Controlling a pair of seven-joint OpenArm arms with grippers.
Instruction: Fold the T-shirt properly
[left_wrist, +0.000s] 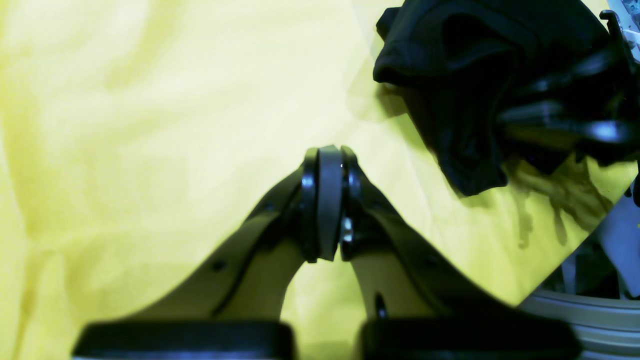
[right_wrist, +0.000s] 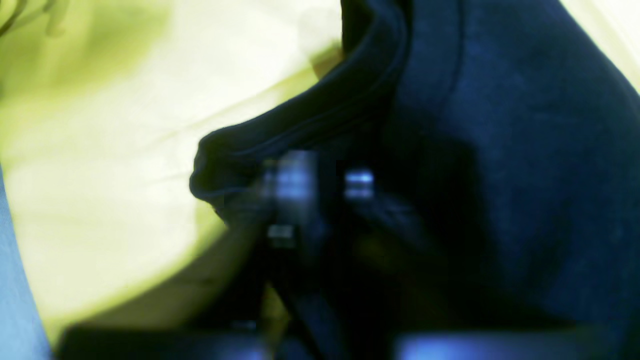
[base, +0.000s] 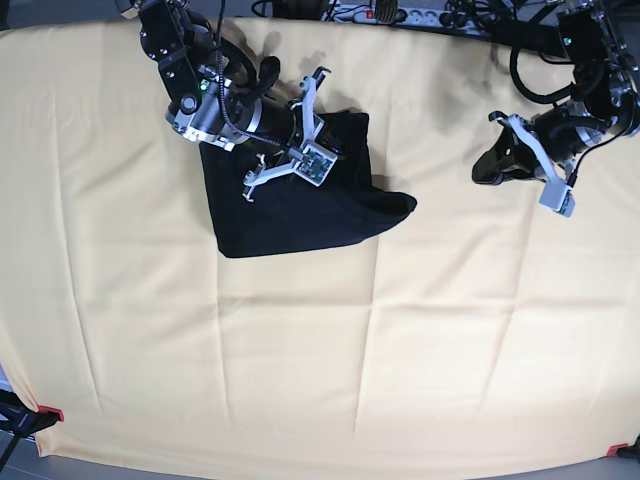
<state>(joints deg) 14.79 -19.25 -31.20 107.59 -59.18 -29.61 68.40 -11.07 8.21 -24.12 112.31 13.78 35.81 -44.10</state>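
The black T-shirt (base: 290, 205) lies bunched in a rough triangle on the yellow cloth (base: 330, 340), left of centre at the back. My right gripper (base: 340, 135) is at the shirt's upper right corner. In the blurred right wrist view its fingers (right_wrist: 295, 190) are closing on a folded hem of the T-shirt (right_wrist: 500, 125). My left gripper (base: 482, 168) hovers over bare cloth well to the right of the shirt. In its own wrist view the left gripper (left_wrist: 330, 200) is shut, with nothing between the pads. The T-shirt (left_wrist: 450, 75) shows raised at the upper right there.
The yellow cloth covers the whole table with shallow creases. Cables and a power strip (base: 400, 14) run along the back edge. Red clamps (base: 50, 413) hold the cloth's front corners. The table edge (left_wrist: 590, 310) shows at the lower right of the left wrist view.
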